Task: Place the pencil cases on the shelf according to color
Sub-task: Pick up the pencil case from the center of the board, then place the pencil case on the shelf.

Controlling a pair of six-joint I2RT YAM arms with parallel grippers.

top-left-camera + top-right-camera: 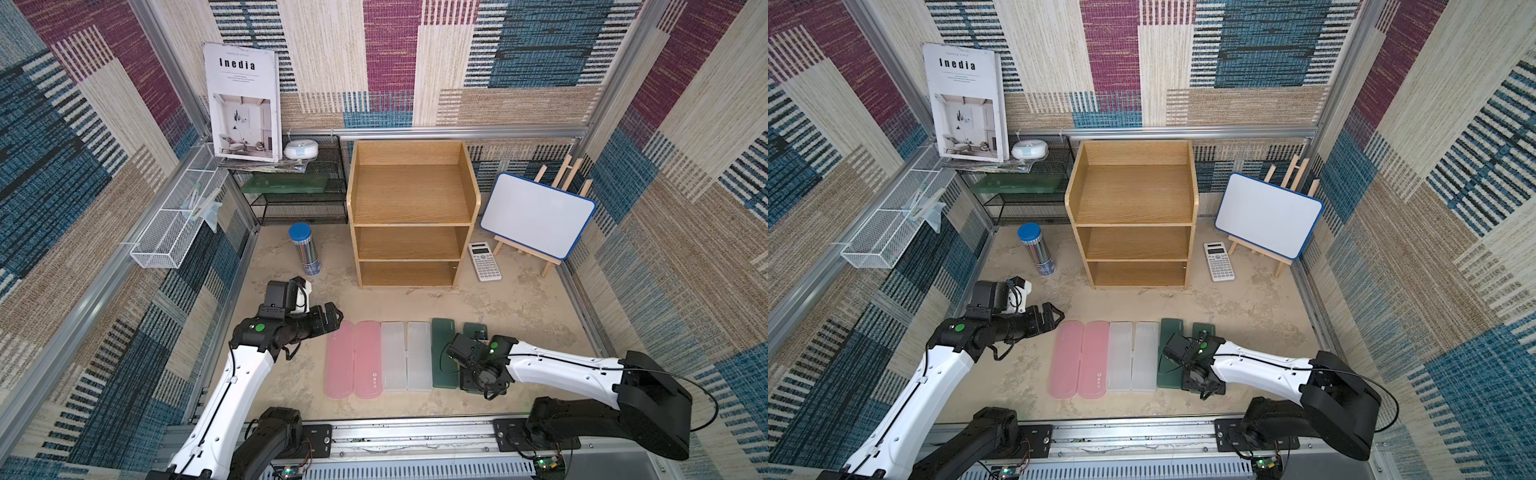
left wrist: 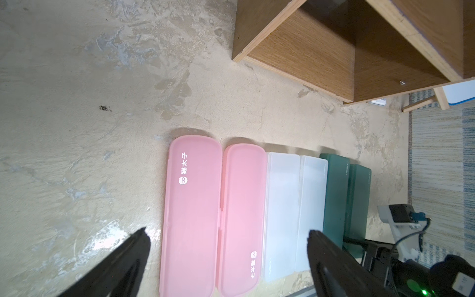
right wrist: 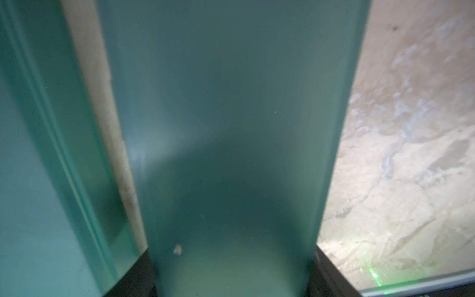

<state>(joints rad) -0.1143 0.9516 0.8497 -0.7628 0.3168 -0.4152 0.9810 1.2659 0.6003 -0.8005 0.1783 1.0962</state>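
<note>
Straddling green case (image 3: 231,128), right end effector (image 3: 232,259)

Behind the black wire-mesh rack (image 1: 303,214) rise maroon, blue and beige woven-textile walls (image 1: 390,62); beneath it, a mottled beige stone-look floor (image 1: 519,307).

2 pink pencil cases (image 1: 340,359), 2 frosted white pencil cases (image 1: 393,356), 2 dark green pencil cases (image 1: 442,353), 1 shelf (image 1: 411,195), 1 calculator (image 1: 484,262).

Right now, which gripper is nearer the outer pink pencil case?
Left. The left gripper hovers by that pink case's far end; the right gripper straddles a green case.
</note>
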